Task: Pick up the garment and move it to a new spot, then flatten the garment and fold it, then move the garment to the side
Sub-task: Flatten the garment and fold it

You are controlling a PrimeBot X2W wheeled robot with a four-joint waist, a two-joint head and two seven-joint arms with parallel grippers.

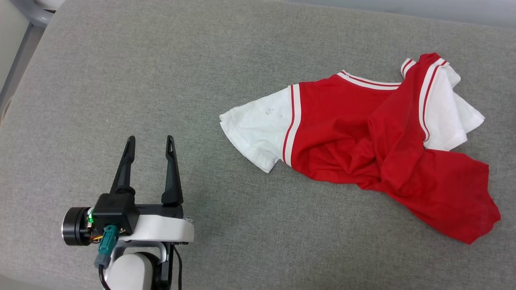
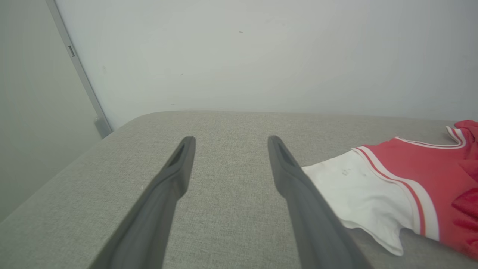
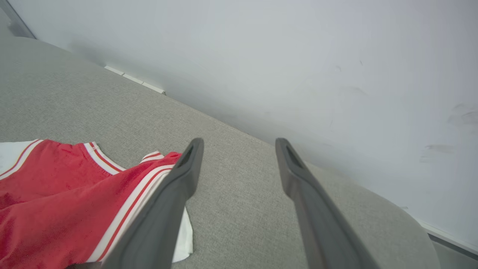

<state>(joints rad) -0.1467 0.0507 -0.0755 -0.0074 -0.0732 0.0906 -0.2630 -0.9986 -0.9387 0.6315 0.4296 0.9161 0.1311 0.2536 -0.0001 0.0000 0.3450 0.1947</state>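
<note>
The garment (image 1: 354, 133) lies crumpled on the grey padded surface (image 1: 161, 72) at the right of the head view: a red jersey with white sleeves and striped trim, its right side folded over itself. No print shows. My left gripper (image 1: 150, 144) stands open at the lower left, well to the left of the white sleeve, with nothing between its fingers. In the left wrist view the garment (image 2: 377, 186) lies to the right of the left gripper (image 2: 229, 144). In the right wrist view my right gripper (image 3: 239, 145) is open over bare surface, the garment (image 3: 67, 201) lying to its left.
A pale wall (image 2: 261, 56) rises behind the padded surface. A grey metal frame (image 1: 20, 52) runs along the far left edge. Bare grey surface stretches left of and in front of the garment.
</note>
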